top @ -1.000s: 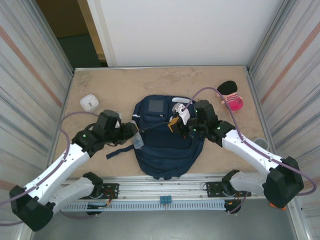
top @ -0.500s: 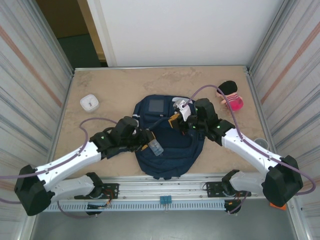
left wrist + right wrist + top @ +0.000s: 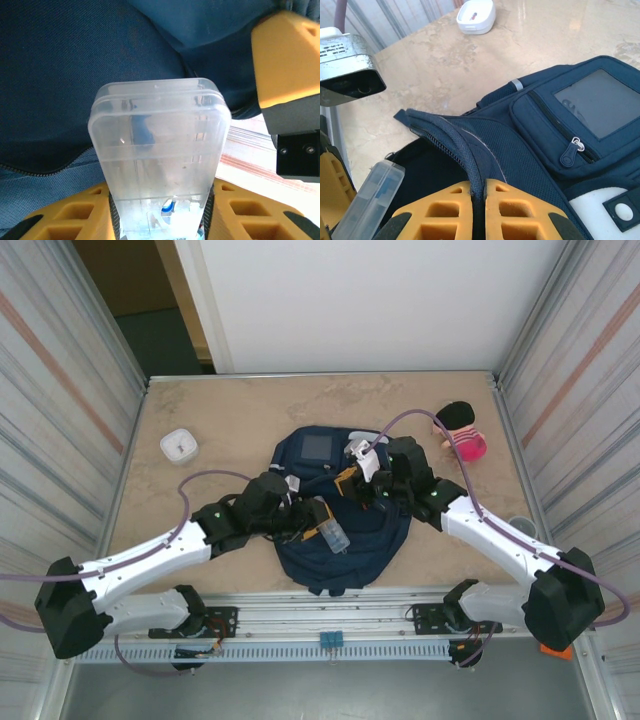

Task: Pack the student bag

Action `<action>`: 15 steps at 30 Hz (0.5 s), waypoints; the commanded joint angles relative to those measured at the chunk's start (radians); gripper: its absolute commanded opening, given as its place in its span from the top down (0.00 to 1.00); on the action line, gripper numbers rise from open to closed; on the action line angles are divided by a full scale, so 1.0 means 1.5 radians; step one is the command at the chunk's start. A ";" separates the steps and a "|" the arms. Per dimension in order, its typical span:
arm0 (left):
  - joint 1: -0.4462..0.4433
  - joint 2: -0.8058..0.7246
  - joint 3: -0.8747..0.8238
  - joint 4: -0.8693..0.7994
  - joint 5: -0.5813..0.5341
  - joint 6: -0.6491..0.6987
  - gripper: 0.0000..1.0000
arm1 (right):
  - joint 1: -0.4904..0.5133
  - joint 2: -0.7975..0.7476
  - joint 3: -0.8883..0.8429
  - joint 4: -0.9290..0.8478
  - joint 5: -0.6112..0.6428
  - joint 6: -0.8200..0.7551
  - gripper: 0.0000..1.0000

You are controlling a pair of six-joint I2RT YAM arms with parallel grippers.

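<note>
I see the student bag (image 3: 360,560) lying flat on the marble-look table (image 3: 230,410), front side up, between the middle and the near edge, its top towards the far wall. It is navy-blue fabric with a grey square patch (image 3: 597,102) on the front pocket, a silver zipper pull (image 3: 570,152) below that, and a white patch (image 3: 590,210) lower down. The main compartment (image 3: 425,170) gapes open, dark inside, its zipper edge lifted and pinched in the right gripper (image 3: 477,187).

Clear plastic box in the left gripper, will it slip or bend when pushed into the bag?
Probably stiff: the clear plastic box shows no bowing in the left gripper. Its glossy walls could slip. Looks nearly empty, so likely light.
</note>
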State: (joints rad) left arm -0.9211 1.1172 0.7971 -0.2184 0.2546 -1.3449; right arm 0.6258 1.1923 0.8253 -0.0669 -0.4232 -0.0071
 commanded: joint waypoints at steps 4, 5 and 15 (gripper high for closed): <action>0.022 0.017 -0.032 0.093 -0.021 -0.058 0.66 | 0.019 -0.008 0.033 0.037 -0.030 -0.006 1.00; 0.024 0.025 -0.034 0.102 -0.019 -0.063 0.66 | 0.020 -0.009 0.032 0.037 -0.031 -0.008 1.00; 0.054 0.087 -0.003 0.118 -0.019 -0.054 0.52 | 0.030 -0.030 0.026 0.030 -0.041 -0.031 1.00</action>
State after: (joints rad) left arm -0.8543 1.2411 0.7593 -0.0948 0.2394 -1.4170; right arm 0.6617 1.1858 0.8253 -0.0681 -0.4496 -0.0364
